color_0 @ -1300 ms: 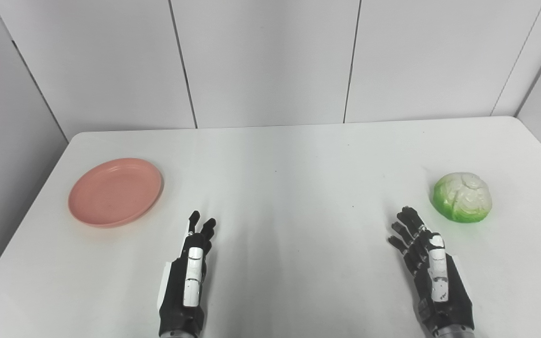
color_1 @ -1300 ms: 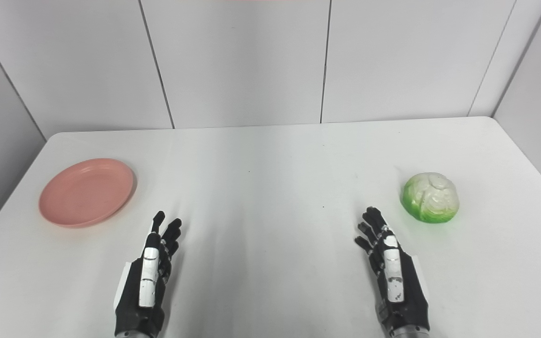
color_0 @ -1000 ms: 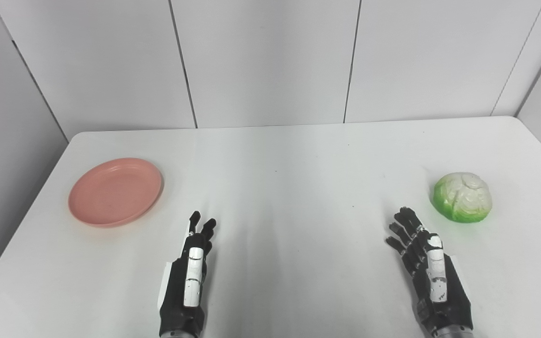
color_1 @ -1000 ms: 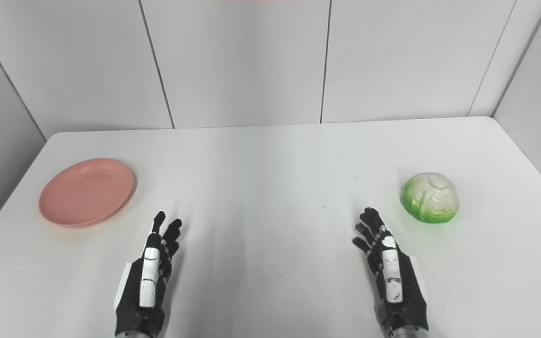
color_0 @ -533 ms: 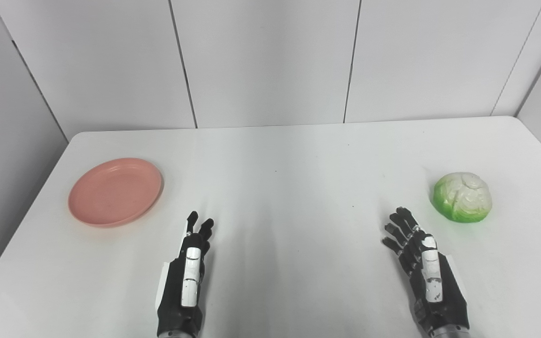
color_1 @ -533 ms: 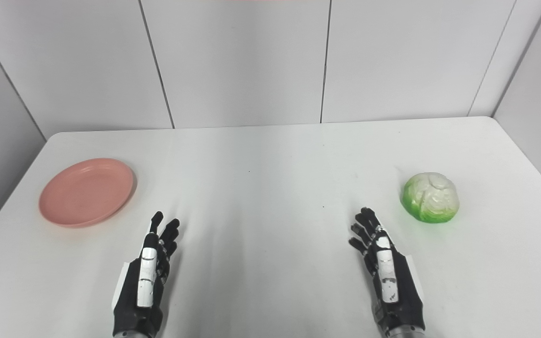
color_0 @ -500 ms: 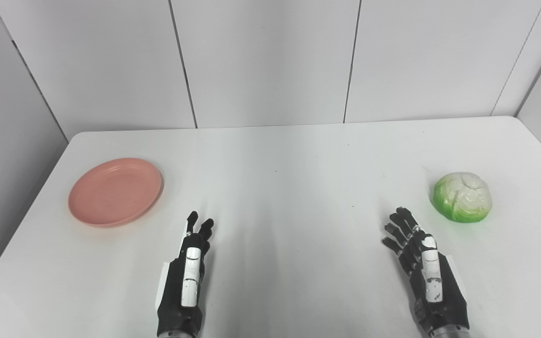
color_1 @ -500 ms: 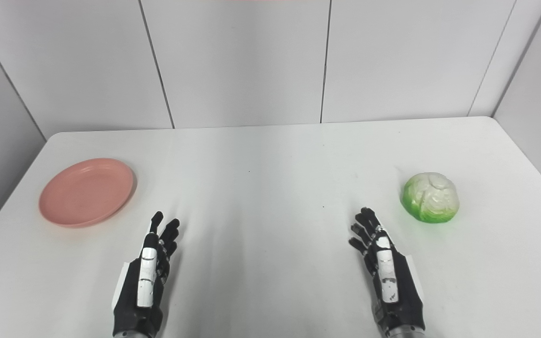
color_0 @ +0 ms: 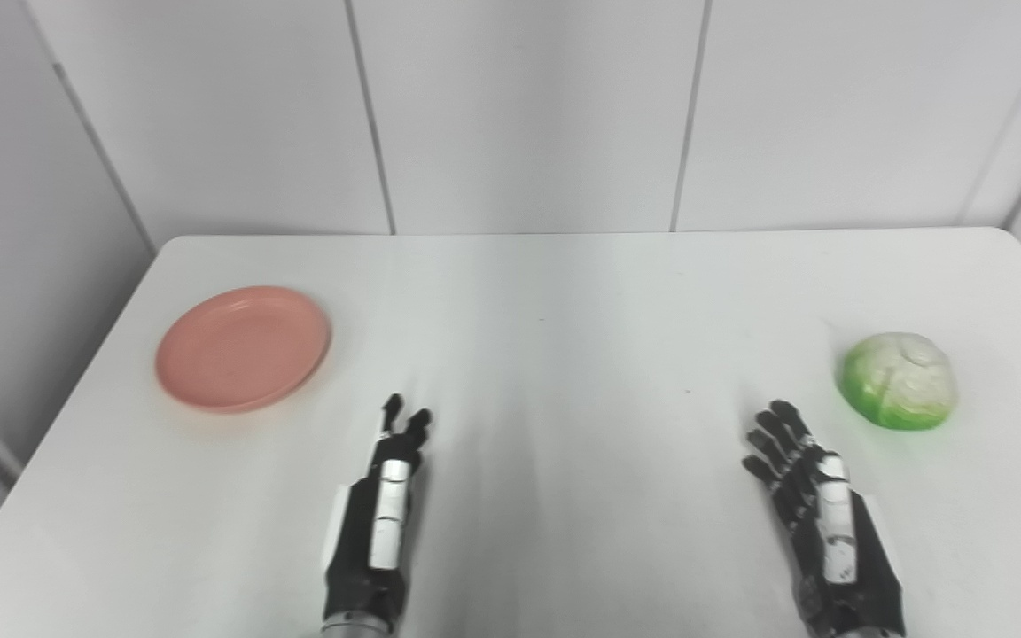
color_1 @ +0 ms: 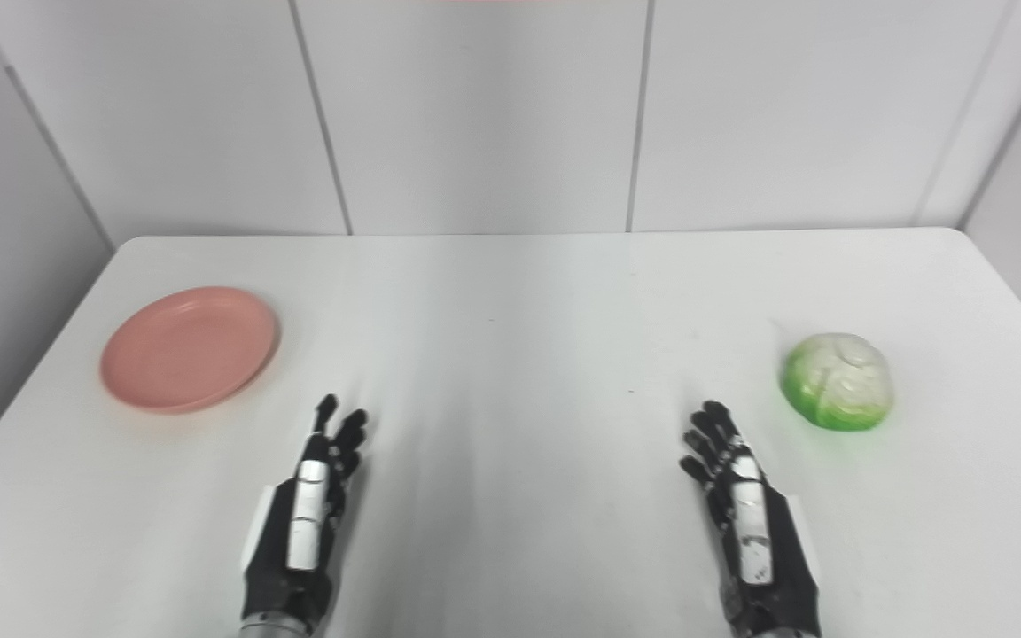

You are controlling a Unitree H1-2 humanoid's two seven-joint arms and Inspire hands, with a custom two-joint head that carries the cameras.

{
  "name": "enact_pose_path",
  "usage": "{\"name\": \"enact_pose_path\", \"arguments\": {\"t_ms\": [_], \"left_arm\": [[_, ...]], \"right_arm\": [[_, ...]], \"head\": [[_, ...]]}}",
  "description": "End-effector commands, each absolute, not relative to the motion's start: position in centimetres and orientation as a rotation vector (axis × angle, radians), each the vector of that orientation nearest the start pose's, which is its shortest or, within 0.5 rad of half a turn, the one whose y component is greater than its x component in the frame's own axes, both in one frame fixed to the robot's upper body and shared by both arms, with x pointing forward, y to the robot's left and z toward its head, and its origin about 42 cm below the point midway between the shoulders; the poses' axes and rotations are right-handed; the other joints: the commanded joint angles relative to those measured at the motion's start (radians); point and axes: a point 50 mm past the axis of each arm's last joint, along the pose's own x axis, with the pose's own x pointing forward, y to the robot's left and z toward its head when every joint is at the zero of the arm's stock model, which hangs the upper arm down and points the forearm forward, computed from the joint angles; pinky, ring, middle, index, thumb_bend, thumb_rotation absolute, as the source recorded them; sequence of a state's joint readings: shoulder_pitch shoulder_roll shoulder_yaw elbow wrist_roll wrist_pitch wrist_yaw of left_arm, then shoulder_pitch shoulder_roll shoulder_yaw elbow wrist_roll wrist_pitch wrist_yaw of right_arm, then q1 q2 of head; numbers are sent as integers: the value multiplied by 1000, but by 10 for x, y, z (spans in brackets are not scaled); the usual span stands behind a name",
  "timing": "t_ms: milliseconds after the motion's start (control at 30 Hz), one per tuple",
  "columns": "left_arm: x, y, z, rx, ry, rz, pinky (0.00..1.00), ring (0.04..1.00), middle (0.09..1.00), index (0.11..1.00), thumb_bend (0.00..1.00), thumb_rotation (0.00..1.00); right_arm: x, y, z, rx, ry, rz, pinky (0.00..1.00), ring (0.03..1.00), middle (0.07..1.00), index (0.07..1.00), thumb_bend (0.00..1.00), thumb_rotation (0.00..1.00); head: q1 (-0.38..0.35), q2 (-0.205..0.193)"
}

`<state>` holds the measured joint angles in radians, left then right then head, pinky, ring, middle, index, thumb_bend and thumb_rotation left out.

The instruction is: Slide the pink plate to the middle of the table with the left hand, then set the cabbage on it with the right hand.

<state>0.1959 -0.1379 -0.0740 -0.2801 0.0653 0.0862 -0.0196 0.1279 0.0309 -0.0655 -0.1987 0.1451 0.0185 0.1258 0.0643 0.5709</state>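
Currently both hands, left hand (color_0: 379, 523) and right hand (color_0: 825, 523), are hovering open and empty over the table (color_0: 564, 301); pink plate (color_0: 243, 347) is sitting at its left side, cabbage (color_0: 898, 381) at its right.

The left hand (color_0: 378, 540) and the right hand (color_0: 830, 540) are both black, with slim black fingers (color_0: 404, 425), white panels along the back, and silver-grey wrists.
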Motion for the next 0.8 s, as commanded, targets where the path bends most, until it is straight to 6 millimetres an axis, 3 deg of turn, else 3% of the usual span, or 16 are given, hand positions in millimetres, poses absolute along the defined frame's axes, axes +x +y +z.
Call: {"name": "enact_pose_path", "arguments": {"t_ms": [0, 200, 433, 767], "left_arm": [[206, 172, 114, -53, -12, 12, 1000, 957, 933, 1000, 787, 1000], [208, 165, 106, -54, -12, 17, 1000, 963, 934, 997, 798, 1000], [208, 163, 101, -53, -13, 18, 1000, 968, 930, 997, 794, 1000], [224, 180, 101, -54, -74, 39, 990, 967, 931, 996, 766, 1000]], "right_arm": [[225, -240, 104, 117, -59, 25, 892, 911, 917, 912, 841, 1000], [226, -247, 92, 114, -55, 18, 888, 906, 914, 914, 842, 1000], [228, -248, 83, 126, -52, 22, 899, 915, 922, 921, 822, 1000], [240, -233, 73, 116, -45, 36, 909, 915, 921, 927, 818, 1000]], "head": [[11, -20], [35, -73], [41, -107], [24, -156]]}}
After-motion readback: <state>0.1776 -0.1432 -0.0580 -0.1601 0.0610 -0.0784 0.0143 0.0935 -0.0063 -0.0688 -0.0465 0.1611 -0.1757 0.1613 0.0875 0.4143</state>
